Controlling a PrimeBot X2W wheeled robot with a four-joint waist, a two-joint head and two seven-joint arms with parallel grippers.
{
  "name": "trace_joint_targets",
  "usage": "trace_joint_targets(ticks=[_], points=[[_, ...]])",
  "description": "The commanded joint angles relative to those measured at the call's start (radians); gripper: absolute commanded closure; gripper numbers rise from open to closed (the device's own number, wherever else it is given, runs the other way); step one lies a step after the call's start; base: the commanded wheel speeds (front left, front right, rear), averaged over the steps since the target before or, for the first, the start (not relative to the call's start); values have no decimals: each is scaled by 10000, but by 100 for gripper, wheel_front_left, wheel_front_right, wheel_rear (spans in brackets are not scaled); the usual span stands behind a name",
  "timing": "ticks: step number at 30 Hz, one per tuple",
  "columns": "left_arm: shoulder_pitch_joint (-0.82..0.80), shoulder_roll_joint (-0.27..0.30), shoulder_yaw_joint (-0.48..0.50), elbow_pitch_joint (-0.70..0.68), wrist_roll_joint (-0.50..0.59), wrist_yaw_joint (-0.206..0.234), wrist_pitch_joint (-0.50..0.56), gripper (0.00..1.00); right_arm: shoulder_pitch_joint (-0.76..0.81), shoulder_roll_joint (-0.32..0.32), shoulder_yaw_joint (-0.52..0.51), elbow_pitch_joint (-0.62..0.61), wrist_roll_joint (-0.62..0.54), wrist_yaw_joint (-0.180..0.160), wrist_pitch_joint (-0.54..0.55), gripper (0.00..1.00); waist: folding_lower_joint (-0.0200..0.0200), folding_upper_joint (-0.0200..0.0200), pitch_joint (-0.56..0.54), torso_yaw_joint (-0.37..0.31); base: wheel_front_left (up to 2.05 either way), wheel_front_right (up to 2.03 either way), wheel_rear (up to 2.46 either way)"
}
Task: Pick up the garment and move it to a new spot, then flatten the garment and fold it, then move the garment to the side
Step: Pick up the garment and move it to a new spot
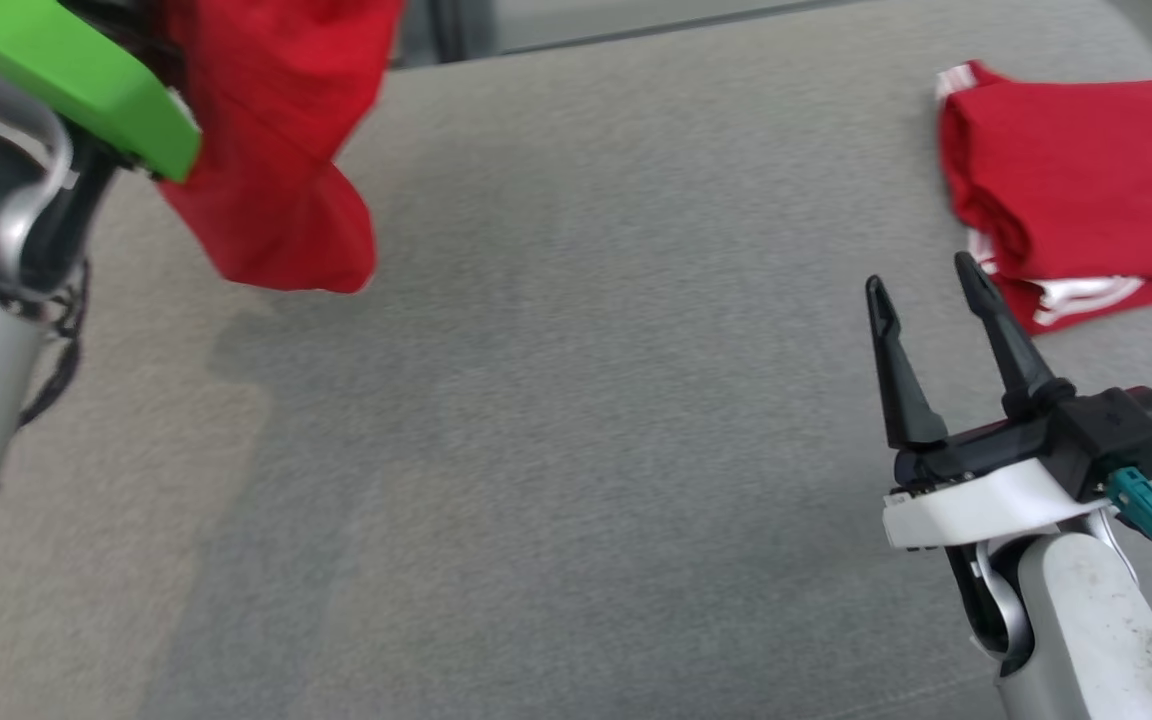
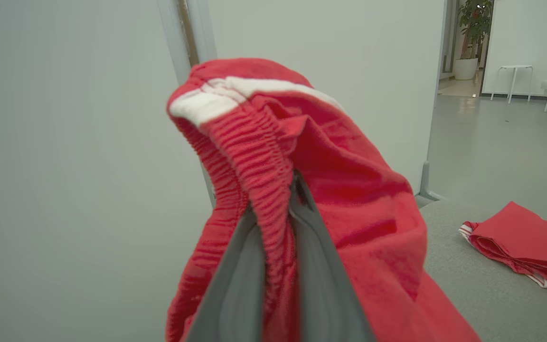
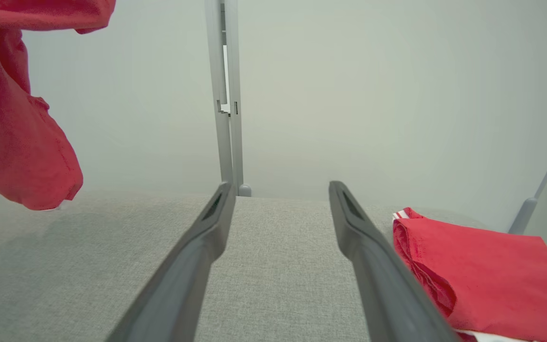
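Observation:
A red garment (image 1: 271, 150) with a white-striped elastic waistband hangs in the air over the grey surface at the upper left of the head view. My left gripper (image 2: 273, 197) is shut on the garment (image 2: 349, 209), pinching its ribbed waistband between the two fingers. The cloth's lower end (image 3: 22, 156) dangles just above the surface. My right gripper (image 1: 921, 275) stands open at the lower right with nothing between its fingers, close to a second, folded red garment (image 1: 1086, 180).
The folded red garment (image 3: 482, 275) with white trim lies at the far right of the grey fabric surface (image 1: 576, 450). Pale wall panels and a metal post (image 3: 226, 95) stand behind the surface. A doorway with stools (image 2: 511, 80) shows at the far right.

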Motion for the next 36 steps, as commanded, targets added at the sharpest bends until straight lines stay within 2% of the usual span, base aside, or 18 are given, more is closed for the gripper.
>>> trace_joint_targets(ticks=[1,7,11,14,18,26,27,28,36], points=[[250,-136,-127,-136,6,-18,-34,100,209,-28,-87,-66,-25,-20,-2,0,0,-1,-966,-1784,0,0,0],[1009,-742,-924,-342,568,-12,-843,100,429,1,-361,-196,0,-20,-1,0,0,-1,-862,-2137,0,0,0],[2118,-1115,-1662,-14,1137,-13,-2052,100,605,85,-436,-225,10,-20,-1,0,0,-1,-759,-2042,0,0,0],[3013,-1348,-1924,546,1461,-2,-2545,100,727,153,-394,-219,18,-20,-1,0,0,-1,-653,-1909,0,0,0],[4208,-1906,-1827,1093,1759,-6,-2706,100,755,155,-327,-237,-27,-20,-1,0,0,-1,-508,-1689,0,0,0],[6276,-2407,-1313,797,2338,-14,-2697,100,733,45,-364,-270,-81,-20,-1,0,0,-1,-427,-1115,0,0,0],[6494,-2489,-1226,733,2347,-15,-2697,93,756,42,-377,-251,-102,-20,-1,0,0,-1,-464,-1019,0,0,0],[6630,-2543,-1147,662,2424,-15,-2696,0,785,39,-406,-250,-94,-20,-1,0,0,-1,-508,-919,0,0,0],[8038,-3244,545,-870,3207,-18,-2690,0,1233,6,-492,-102,-74,-20,-1,0,0,-1,-1250,156,0,0,0]])
